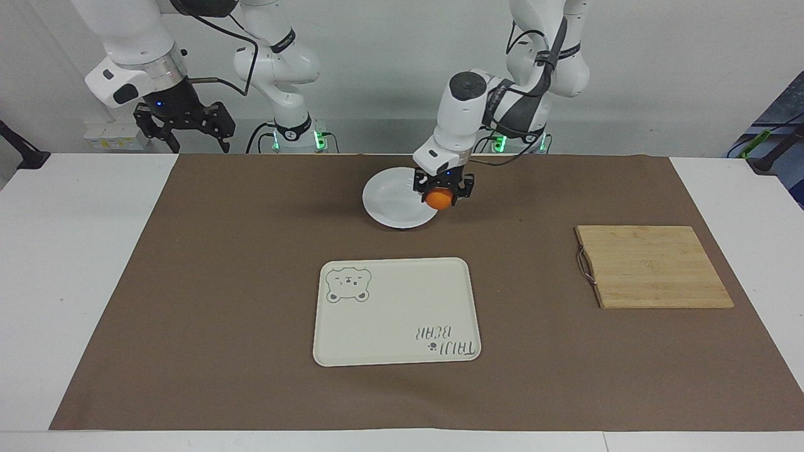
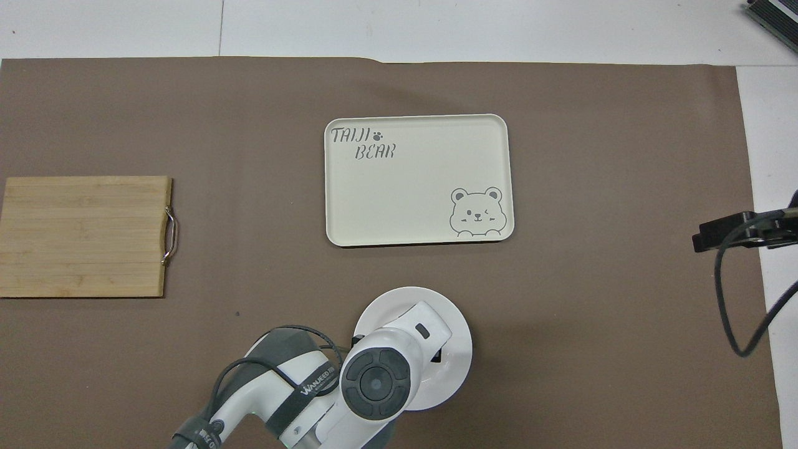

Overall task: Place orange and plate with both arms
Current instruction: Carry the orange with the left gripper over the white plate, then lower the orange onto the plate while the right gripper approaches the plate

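The left end effector [image 1: 439,191], clamped across the middle of the small, smooth, light orange [image 1: 438,198], hangs over the glossy, breakable plate [image 1: 392,201], best gripped by its wide rim, while the open right end effector [image 1: 184,125] waits over the counter's edge.

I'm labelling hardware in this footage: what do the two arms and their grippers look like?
Both arms, the left arm and the right arm, are glossy white, rounded and jointed, with dark grey round joint caps and black bands. Black cables loop along them, and green lights glow at the bases. The left gripper and the right gripper are black, two-fingered, with a small blue light above each.
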Controlling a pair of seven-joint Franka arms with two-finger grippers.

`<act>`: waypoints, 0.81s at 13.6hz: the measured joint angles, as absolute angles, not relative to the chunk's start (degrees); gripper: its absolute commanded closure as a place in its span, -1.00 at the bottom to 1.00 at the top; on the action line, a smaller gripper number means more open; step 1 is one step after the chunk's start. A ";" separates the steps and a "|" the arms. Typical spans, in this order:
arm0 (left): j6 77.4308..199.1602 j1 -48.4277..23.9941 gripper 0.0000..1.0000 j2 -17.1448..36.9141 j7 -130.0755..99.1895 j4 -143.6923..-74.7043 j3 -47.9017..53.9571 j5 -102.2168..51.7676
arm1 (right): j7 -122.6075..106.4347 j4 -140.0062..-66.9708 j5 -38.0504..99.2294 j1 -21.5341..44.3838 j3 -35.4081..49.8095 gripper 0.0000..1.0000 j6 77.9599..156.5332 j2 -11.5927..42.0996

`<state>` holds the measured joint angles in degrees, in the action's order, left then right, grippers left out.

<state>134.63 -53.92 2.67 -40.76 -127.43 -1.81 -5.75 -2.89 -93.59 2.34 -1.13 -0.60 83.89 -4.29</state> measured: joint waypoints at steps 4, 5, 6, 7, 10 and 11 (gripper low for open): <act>135.79 -53.92 -0.25 3.23 -40.76 -127.57 -2.08 -8.88 | -2.89 -102.35 7.47 -0.75 -0.38 -1.00 87.73 -7.65; 136.73 -53.96 -0.63 3.94 -40.76 -127.73 -1.96 -9.02 | -2.89 -103.88 8.20 -0.17 -0.32 -1.00 88.23 -8.12; 137.80 -54.05 -0.88 4.76 -40.76 -127.81 -1.89 -9.09 | -2.89 -105.09 8.61 0.58 -0.25 -1.00 88.53 -8.43; 138.55 -54.15 -1.00 5.50 -40.76 -127.81 -1.88 -9.17 | -2.89 -106.15 8.81 1.41 -0.16 -1.00 88.91 -8.65; 138.97 -54.38 -1.00 6.02 -40.76 -127.76 -1.88 -9.26 | -2.88 -108.62 12.00 2.19 0.04 -1.00 89.63 -8.91; 138.98 -54.40 -1.00 6.02 -40.66 -127.71 -1.88 -9.27 | -2.88 -109.62 13.24 2.19 0.04 -1.00 90.35 -8.97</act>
